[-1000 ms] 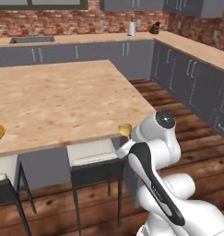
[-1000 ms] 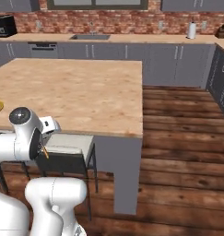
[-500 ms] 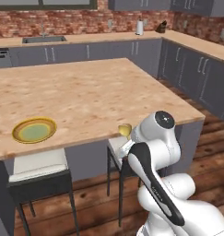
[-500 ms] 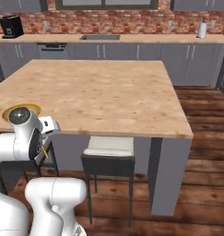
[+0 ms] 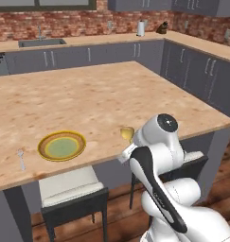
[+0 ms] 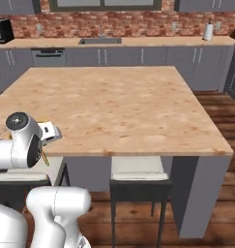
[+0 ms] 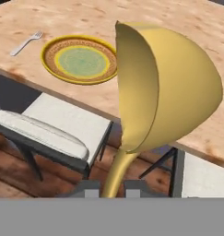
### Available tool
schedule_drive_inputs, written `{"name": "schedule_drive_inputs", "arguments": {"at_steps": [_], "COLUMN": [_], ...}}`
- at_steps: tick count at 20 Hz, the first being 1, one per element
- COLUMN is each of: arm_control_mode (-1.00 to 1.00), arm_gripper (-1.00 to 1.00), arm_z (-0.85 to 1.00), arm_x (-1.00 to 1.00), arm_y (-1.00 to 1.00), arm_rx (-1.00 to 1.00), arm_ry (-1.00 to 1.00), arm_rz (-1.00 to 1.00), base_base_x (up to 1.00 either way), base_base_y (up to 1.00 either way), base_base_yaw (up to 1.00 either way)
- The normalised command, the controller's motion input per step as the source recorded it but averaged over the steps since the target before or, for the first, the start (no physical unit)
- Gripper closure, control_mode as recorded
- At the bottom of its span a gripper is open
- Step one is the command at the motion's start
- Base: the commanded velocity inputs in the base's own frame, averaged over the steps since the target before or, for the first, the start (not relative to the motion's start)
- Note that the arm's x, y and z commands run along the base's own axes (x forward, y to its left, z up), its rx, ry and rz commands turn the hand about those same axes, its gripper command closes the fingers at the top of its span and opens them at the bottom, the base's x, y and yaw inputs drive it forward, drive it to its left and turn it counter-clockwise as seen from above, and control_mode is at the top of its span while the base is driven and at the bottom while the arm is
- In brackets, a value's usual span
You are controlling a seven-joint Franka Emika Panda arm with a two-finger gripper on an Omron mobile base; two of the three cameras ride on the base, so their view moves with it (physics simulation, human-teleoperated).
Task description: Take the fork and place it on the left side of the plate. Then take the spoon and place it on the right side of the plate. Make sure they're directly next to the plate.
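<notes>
- Carrying the spoon (image 7: 166,87), its handle pinched in the gripper (image 7: 114,186) jaws, fork (image 7: 26,43) lying left of the plate (image 7: 79,60)
- Needing next to be lowering it just right of the plate

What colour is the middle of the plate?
Pale green, ringed by a yellow-gold, brown-edged rim. The plate shows best in the hand view.

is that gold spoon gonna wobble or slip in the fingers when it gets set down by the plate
Likely stiff: the yellow-gold spoon keeps its shape, its oval bowl standing up from a slim handle. It may pivot, since the handle is gripped low and the bowl looks top-heavy. Its glossy surface suggests it could slide on the wooden island counter beside the round yellow-rimmed plate.
</notes>
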Motion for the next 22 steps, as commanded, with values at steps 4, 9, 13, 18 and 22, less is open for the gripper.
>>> {"name": "schedule_drive_inputs", "arguments": {"at_steps": [4,9,13,18,22], "arm_control_mode": [1.00,1.00,-1.00,-1.00,-1.00], "arm_gripper": [1.00,1.00,1.00,1.00,1.00], "arm_z": [0.00,0.00,-0.08,-0.01,-0.02], "arm_x": [0.00,0.00,0.71,1.00,1.00], "arm_y": [0.00,0.00,0.02,0.02,0.17], "arm_rx": [0.00,0.00,0.01,0.05,0.01], "arm_ry": [0.00,0.00,0.13,0.17,0.27], "arm_rz": [0.00,0.00,0.10,0.03,-0.03], "base_base_x": [0.92,0.93,0.23,0.00,0.00], "base_base_y": [-0.03,-0.04,0.02,0.00,0.00], "base_base_yaw": [0.00,0.09,0.04,0.00,0.00]}}
